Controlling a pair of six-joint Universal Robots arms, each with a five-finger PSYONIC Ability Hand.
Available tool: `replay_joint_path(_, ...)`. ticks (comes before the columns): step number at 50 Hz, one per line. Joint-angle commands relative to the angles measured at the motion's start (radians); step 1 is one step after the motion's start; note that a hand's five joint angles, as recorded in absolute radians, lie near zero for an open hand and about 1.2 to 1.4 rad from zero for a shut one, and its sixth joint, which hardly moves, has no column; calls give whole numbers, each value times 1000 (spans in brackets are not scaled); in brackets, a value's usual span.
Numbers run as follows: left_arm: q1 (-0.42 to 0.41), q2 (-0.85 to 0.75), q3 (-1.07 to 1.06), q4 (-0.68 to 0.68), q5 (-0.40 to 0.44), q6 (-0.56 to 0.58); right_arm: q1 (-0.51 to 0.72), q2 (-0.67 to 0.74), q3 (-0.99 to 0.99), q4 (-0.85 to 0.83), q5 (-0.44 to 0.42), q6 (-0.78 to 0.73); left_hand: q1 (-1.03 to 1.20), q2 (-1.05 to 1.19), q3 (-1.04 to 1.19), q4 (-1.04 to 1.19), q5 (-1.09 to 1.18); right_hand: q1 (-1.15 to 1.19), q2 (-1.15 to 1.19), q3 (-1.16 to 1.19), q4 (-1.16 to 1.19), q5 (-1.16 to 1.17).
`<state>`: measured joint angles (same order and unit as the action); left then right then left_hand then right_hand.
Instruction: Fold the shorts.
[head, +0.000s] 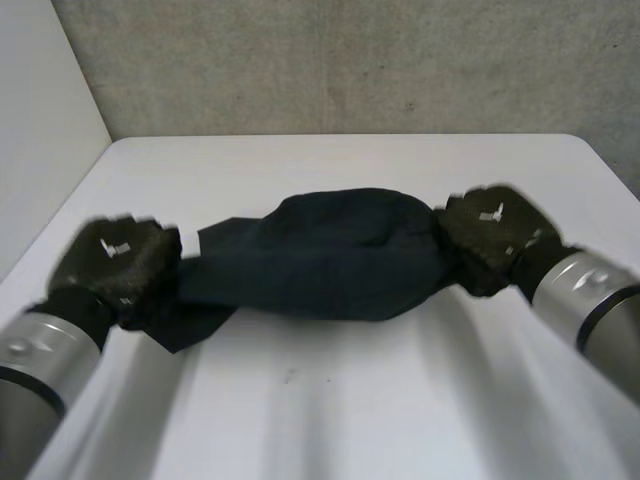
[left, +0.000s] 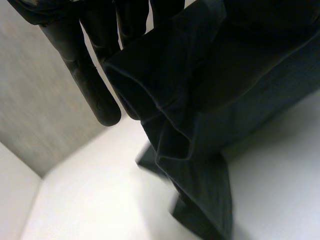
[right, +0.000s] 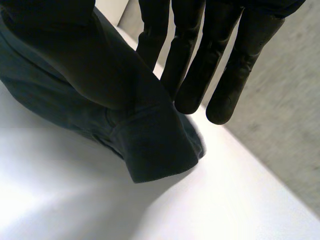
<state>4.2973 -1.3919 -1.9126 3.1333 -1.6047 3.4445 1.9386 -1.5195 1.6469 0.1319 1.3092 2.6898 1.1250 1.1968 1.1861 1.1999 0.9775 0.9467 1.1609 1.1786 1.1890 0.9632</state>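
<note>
Nearest of all, the grey left arm (head: 45, 360) slants up from the near left and inward to the left hand (head: 115, 262). The hand sits back-up at the left end of the shorts (head: 320, 255). In the left wrist view its fingers (left: 95, 85) are straight, pointing down, side by side with narrow gaps. The cloth's folded edge lies against their inner side and runs up into the palm. The thumb shows in front of the cloth, so the grip reads as straight fingers pinching the shorts against it. Below the hand a loose flap hangs down toward the white table (head: 350, 400), and its corner hangs in the air above the surface.

The dark shorts are bunched into a thick band over the middle of the table. Their long axis runs left to right from one hand to the other, and they bulge upward a little right of centre. I cannot tell whether the middle rests on the table or hangs just above it.

At the right end, the right hand (head: 492, 235) is also back-up and turned inward toward the cloth. Its fingers (right: 192, 75) are straight and close together, with the shorts gathered on their thumb side and pinched there. A hemmed end hangs above the table just beside the fingertips. The right arm (head: 590, 300) slants away to the near right.
</note>
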Motion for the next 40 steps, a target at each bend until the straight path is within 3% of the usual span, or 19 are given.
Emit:
replay_joint_path(1,-5,24,133,-147,42,1,-1,-24,-173,225,27,-74,271,199,210,196,244,450,235,218,207,258)
replay_joint_path(13,4,-401,291,-199,23,19,75,294,-314,322,93,-205,271,199,210,196,244,450,235,218,207,258)
replay_joint_path(23,-7,-732,677,-203,-133,84,109,525,-512,226,182,-205,271,199,210,196,244,450,235,218,207,258)
replay_joint_path(27,-8,-808,901,-188,-146,94,109,576,-631,97,205,-203,271,199,210,196,244,450,235,218,207,258)
replay_joint_path(32,-11,-834,1173,-87,-144,91,108,570,-777,-237,209,-189,271,199,210,196,244,450,235,218,207,258)
replay_joint_path(36,-11,-819,1276,130,-150,84,106,501,-793,-568,211,-185,271,199,210,196,244,450,235,218,207,258)
replay_joint_path(37,-16,-793,1271,234,-156,82,106,486,-785,-634,211,-179,271,199,210,196,244,450,235,218,207,258)
replay_joint_path(40,-31,-728,1229,371,-159,78,106,447,-757,-827,219,-151,271,199,210,196,244,450,235,218,207,258)
